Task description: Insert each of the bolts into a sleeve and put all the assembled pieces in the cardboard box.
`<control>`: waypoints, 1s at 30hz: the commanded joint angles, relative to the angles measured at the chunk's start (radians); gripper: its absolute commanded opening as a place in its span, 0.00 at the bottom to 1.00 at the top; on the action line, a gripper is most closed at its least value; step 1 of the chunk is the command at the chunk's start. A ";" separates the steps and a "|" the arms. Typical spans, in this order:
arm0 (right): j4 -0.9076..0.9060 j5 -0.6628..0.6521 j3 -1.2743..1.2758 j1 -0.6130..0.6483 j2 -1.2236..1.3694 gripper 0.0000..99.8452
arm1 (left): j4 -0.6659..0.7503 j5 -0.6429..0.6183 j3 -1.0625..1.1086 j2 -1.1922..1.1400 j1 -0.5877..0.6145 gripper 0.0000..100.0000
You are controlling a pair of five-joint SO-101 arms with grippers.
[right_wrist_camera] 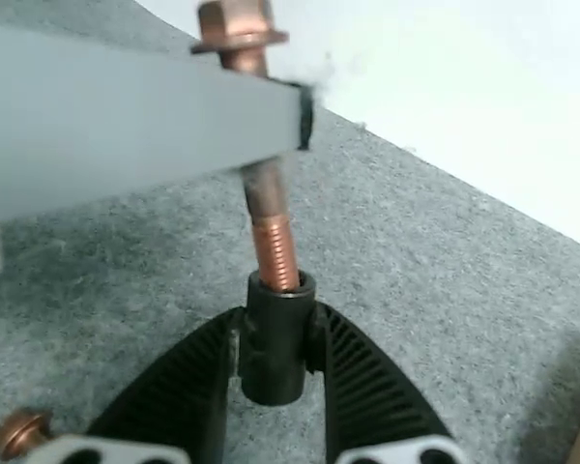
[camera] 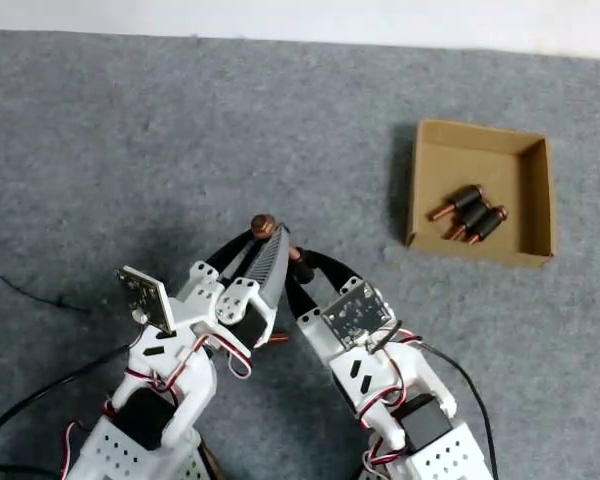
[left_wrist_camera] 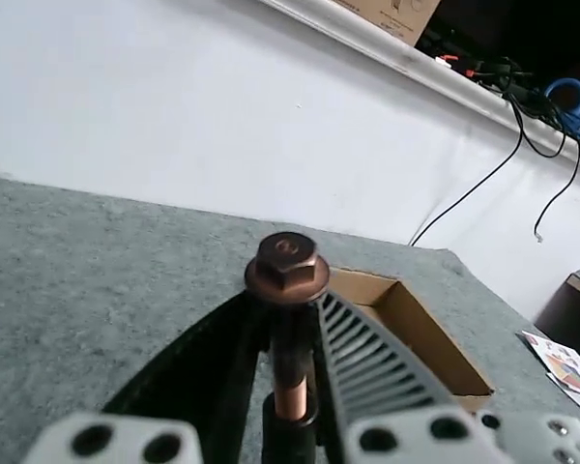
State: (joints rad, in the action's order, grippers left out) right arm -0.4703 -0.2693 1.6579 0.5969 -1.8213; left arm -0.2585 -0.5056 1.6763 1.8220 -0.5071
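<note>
Two grippers meet at the lower centre of the high view. The left gripper (left_wrist_camera: 292, 307) is closed on the shank of a bolt (left_wrist_camera: 287, 263) just under its hex head. The right gripper (right_wrist_camera: 275, 324) is closed around a black sleeve (right_wrist_camera: 271, 367), held upright directly beneath. We find the threaded tip of the bolt just inside the mouth of the sleeve, so we judge the insertion begun but far from seated. What look like three assembled pieces (camera: 472, 215) lie in the cardboard box (camera: 515, 190) at the upper right of that view, well apart from the arms. One loose bolt (right_wrist_camera: 19, 432) lies on the grey mat (camera: 130, 150) close beside the right arm. We see four risks. First, the bolt appears slightly off the sleeve's axis, and pressing down in that state could jam the thread against the rim or lever the sleeve out of its grip. Second, the left fingers grip a smooth part of the shank, so under load the bolt may slide through them instead of advancing. Third, the fingers of both arms stand very near each other and could collide as the gap closes. Fourth, either arm could knock the loose bolt and send it rolling out of easy reach.
</note>
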 commanded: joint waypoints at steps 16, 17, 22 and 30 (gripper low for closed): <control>0.045 -0.091 -0.002 -0.012 -0.018 0.00 | -0.112 -0.003 0.019 0.001 -0.038 0.01; 0.044 -0.091 -0.002 -0.013 -0.018 0.00 | -0.118 -0.002 0.019 0.001 -0.047 0.01; 0.045 -0.094 0.018 -0.013 -0.018 0.00 | -0.126 0.000 0.019 0.001 -0.045 0.01; 0.045 -0.091 0.018 -0.058 -0.018 0.00 | -0.150 0.002 0.019 0.001 -0.047 0.01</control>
State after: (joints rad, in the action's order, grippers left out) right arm -0.4687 -0.3521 1.6655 0.5877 -1.8228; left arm -0.4058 -0.5056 1.6763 1.8098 -0.5363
